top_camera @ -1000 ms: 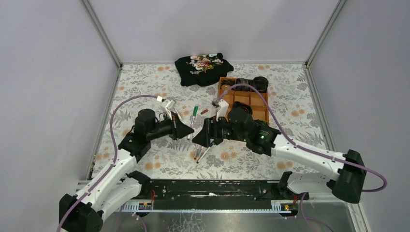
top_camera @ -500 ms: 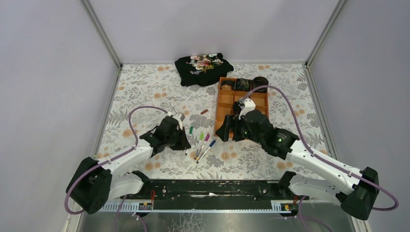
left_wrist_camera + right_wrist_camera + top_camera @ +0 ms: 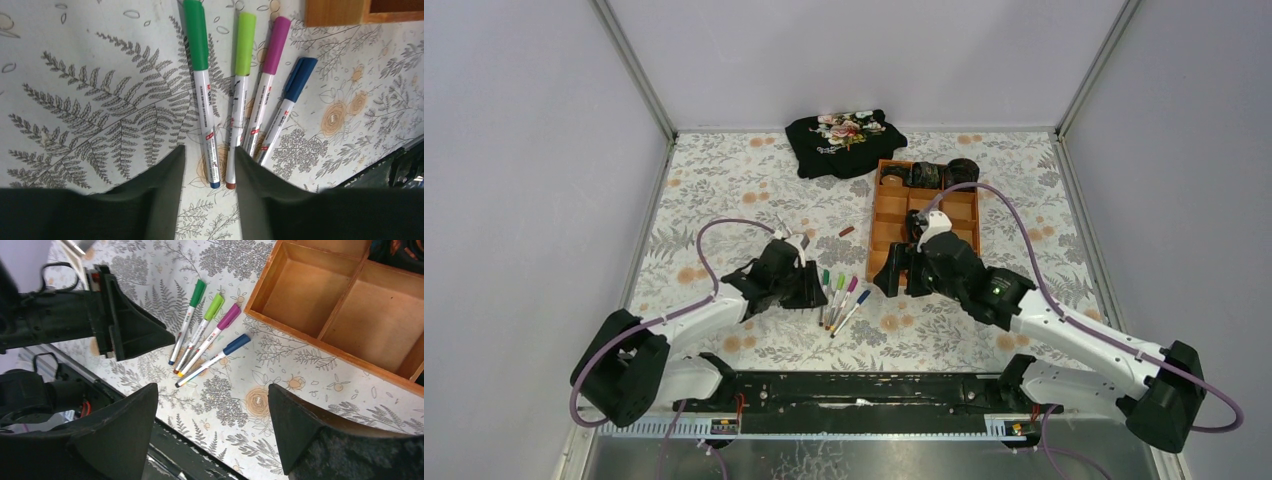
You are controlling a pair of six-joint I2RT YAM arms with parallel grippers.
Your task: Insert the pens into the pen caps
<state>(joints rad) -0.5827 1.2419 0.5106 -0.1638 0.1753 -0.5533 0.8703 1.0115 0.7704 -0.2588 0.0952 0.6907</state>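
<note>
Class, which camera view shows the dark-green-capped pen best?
Left wrist: the dark-green-capped pen lies close-up, cap and barrel print clear. The right wrist view shows it whole but smaller; the top view gives only a thin sliver.

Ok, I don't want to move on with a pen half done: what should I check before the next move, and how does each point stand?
1. Seated on a slim white pen each: dark green plastic cap, light green cap, magenta cap, blue cap: ok.
2. All four pens flat on the floral table cover, outside the orange wooden tray: ok.
3. The left pincer empty, jaws apart above the pens: ok.
4. The right pincer empty, jaws wide: ok.
5. The small dark red cap filled: not ok, it lies loose beside the tray.
6. Its pen located: cannot tell.
</note>
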